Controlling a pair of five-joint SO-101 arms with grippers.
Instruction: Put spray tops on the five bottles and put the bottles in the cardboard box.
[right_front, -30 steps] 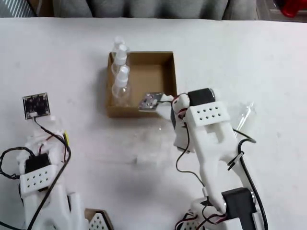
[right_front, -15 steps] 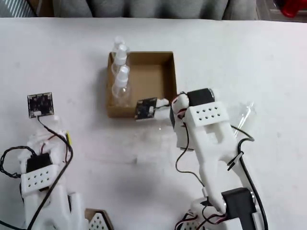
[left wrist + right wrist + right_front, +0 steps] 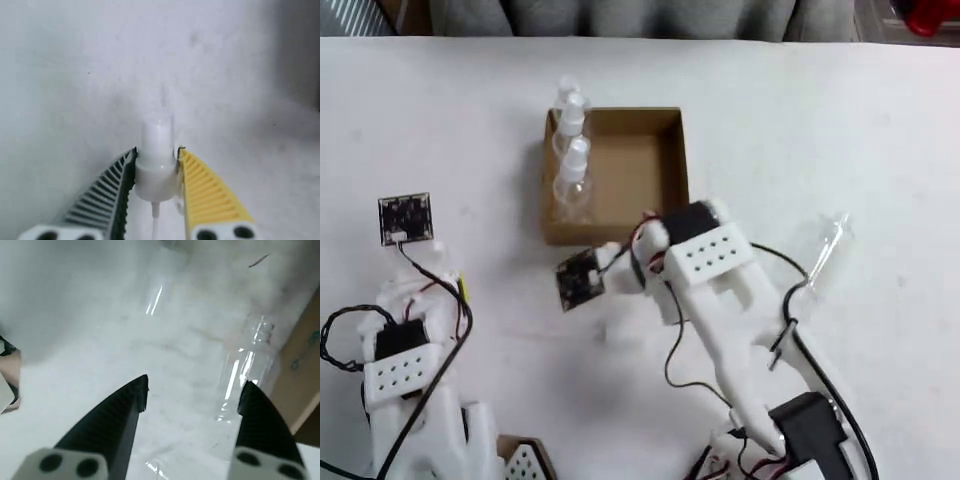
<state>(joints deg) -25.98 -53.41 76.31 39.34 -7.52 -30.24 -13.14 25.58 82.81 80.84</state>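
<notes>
Swung leftward off the cardboard box's [image 3: 682, 160] front corner, the right gripper [image 3: 192, 390] hangs wide open and empty near a clear bottle [image 3: 245, 372] lying beside the box. The left gripper [image 3: 156, 150] clamps a white spray top [image 3: 157, 172].

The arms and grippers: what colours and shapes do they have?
The left arm and right arm are white with black motors and black cables. The left gripper has one grey and one yellow ribbed finger; the right gripper has two black ones.
</notes>
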